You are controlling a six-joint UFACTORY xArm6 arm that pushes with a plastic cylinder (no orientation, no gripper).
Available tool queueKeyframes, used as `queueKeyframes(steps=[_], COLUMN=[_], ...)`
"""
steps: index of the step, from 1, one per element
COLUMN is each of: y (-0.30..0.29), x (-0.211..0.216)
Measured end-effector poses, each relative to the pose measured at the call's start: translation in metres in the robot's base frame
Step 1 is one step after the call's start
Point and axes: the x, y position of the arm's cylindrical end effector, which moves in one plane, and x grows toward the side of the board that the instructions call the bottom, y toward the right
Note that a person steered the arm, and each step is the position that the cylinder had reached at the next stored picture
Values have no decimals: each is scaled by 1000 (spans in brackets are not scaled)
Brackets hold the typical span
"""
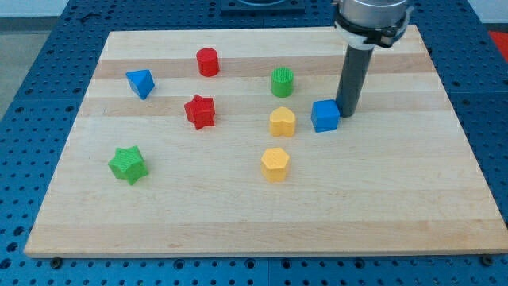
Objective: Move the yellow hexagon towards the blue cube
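Observation:
The yellow hexagon (275, 164) sits a little below the board's middle. The blue cube (325, 115) lies up and to the right of it. My tip (346, 113) stands right beside the blue cube's right side, touching or nearly touching it, far from the yellow hexagon. A second yellow block (282, 121), shaped like a heart, lies between the two, just left of the blue cube and above the hexagon.
A green cylinder (282, 82) stands above the second yellow block. A red cylinder (208, 62) is at the upper middle, a red star (200, 111) below it, a blue triangular block (140, 83) at the upper left, a green star (128, 164) at the lower left.

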Motion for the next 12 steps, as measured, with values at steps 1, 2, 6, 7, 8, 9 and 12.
queueKeyframes(steps=[1,2,6,7,8,9,12], y=[-14,-20,100,100,100,96,57], x=[0,0,20,20,54,111,152])
